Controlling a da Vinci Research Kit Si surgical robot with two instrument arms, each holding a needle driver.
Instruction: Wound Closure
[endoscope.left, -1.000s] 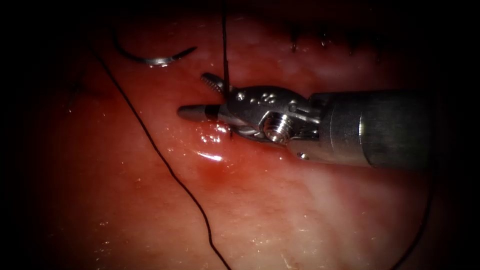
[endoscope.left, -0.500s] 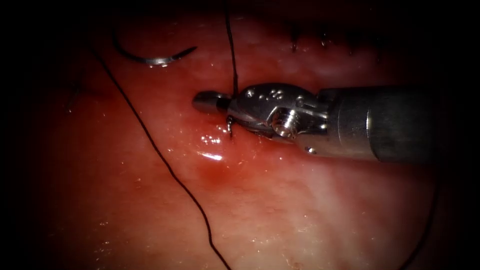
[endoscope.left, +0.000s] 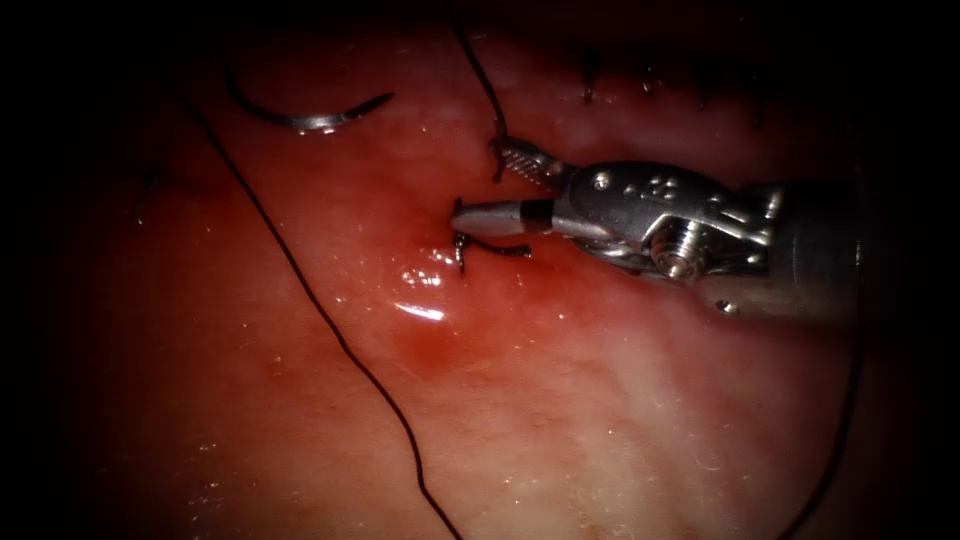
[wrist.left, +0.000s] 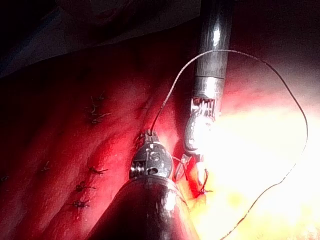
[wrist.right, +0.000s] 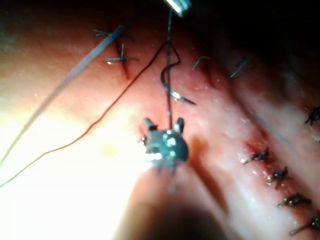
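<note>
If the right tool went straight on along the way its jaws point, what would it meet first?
The right tool points toward picture-left, jaws open, holding nothing. Ahead lies wet tissue, then probably the long thread. The needle lies free on the tissue, likely above that line; depth unclear.

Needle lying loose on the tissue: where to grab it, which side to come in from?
Judging by its pose, grip the needle on the body of its curve, past the midpoint toward the thread end, not at the point. It lies flat on the tissue, arc bulging downward in the endoscope view, tip at right. Come from above, jaws straddling the arc. The right pincer is open, holding nothing.
</note>
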